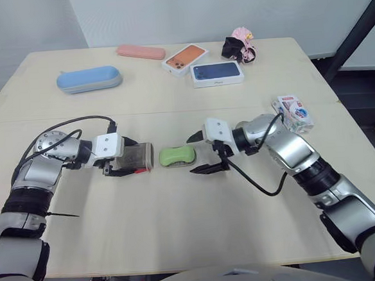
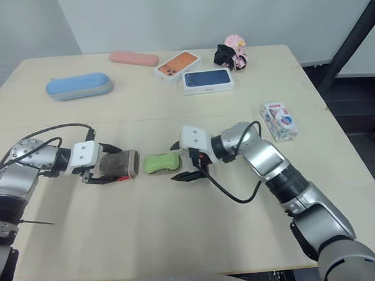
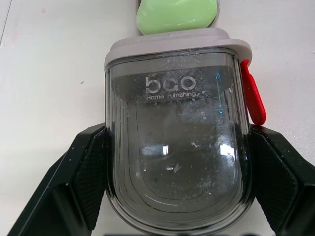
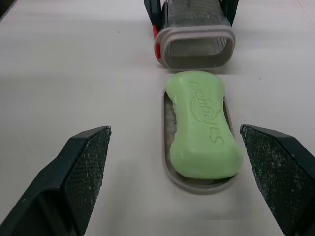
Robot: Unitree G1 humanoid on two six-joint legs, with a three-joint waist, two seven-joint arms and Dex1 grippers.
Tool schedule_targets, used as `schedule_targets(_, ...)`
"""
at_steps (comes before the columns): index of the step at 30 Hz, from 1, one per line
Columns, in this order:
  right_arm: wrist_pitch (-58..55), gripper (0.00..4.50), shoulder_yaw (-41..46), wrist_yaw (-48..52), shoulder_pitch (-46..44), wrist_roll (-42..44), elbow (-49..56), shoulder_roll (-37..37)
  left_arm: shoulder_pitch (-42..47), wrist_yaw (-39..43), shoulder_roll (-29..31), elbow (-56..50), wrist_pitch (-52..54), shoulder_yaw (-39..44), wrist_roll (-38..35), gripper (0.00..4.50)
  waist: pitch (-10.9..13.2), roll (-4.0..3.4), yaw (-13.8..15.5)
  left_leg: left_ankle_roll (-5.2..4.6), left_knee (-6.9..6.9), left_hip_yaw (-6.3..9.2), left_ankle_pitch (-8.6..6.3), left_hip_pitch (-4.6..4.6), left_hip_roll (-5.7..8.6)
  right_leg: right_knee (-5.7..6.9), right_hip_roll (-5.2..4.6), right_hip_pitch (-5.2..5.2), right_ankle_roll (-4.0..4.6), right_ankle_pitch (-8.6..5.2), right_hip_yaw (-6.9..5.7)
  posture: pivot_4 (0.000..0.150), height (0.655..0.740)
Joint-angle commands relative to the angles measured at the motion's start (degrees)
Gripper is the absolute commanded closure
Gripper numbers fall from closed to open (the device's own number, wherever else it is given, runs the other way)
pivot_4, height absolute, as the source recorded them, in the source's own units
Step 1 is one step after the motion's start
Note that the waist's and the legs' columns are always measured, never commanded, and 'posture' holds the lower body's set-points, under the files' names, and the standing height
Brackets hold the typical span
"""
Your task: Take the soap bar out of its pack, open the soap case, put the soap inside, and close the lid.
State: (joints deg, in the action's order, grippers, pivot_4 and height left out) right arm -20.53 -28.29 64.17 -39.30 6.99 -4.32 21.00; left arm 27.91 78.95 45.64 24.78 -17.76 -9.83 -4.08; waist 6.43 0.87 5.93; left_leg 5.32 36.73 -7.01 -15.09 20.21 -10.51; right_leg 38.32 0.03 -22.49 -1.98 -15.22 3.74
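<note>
The case lid point(image 1: 142, 158) is clamped by the left gripper point(image 1: 129, 157), at 9 o'clock of the soap point(image 1: 177, 156) — seated on its tray point(image 4: 199, 186); the right gripper point(image 1: 194, 155) is spread wide at 3 o'clock.

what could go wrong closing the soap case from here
1. The green soap bar lies slightly askew on its shallow grey tray, so the smoky clear plastic cover held in the left gripper might catch it and shove it off.
2. The right gripper is open, its fingers either side of the tray without touching, so the tray may slide when pushed.
</note>
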Motion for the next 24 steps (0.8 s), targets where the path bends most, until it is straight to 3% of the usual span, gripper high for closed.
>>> schedule_targets(1, 1.5, 0.0, -0.9, -1.6, -3.1, -2.7, -2.8, -2.4, -0.3, -0.7, 1.0, -2.3, 0.1, 1.6, -1.0, 1.02, 0.0, 0.0, -0.2, 0.0, 0.0, 0.0, 0.0, 0.0, 0.0, 0.02, 0.0, -0.01, 0.0, 0.0, -0.01, 0.15, 0.74)
schedule_targets(24, 0.9, 0.0, -4.3, -0.5, -8.5, -9.3, -17.2, -10.7, -2.4, -1.8, 1.0, -5.5, 2.2, 1.9, -1.9, 1.02, 0.0, -0.01, -1.3, 0.03, -0.01, 0.0, 0.03, -0.06, -0.03, 0.14, -0.02, -0.03, 0.09, -0.05, -0.17, 0.15, 0.74)
